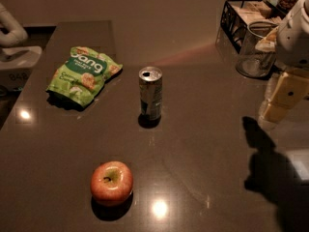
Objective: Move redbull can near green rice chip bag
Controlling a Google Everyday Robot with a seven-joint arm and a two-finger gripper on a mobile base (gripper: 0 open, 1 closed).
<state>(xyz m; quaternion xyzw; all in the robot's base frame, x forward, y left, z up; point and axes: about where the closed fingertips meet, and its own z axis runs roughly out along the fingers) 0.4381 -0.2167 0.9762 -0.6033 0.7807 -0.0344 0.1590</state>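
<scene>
Upright redbull can (150, 93), green rice chip bag (83, 75) lying near its left; gripper (281, 102) hangs well to its right, not touching it, fully open.

Desk (203, 144): dark grey-brown, glossy, a few white glare spots, faint pinkish streak behind the can. Can (150, 94): silvery, shiny top, dark bluish markings on the side. Bag (84, 75): bright green, white lettering, pictures of pale beige chips, some orange-tan patches. Apple (111, 181): red with streaky yellow, yellow-green patch round the stem. Cup (256, 50): clear, colourless. Basket (231, 18): black wire, pale tan contents. Pincer (274, 111), at the right edge above the desk: pale cream-yellow blocks, one small dark dot. Arm (297, 33) above it: white-grey. Its shadow on the desk below: near black.
</scene>
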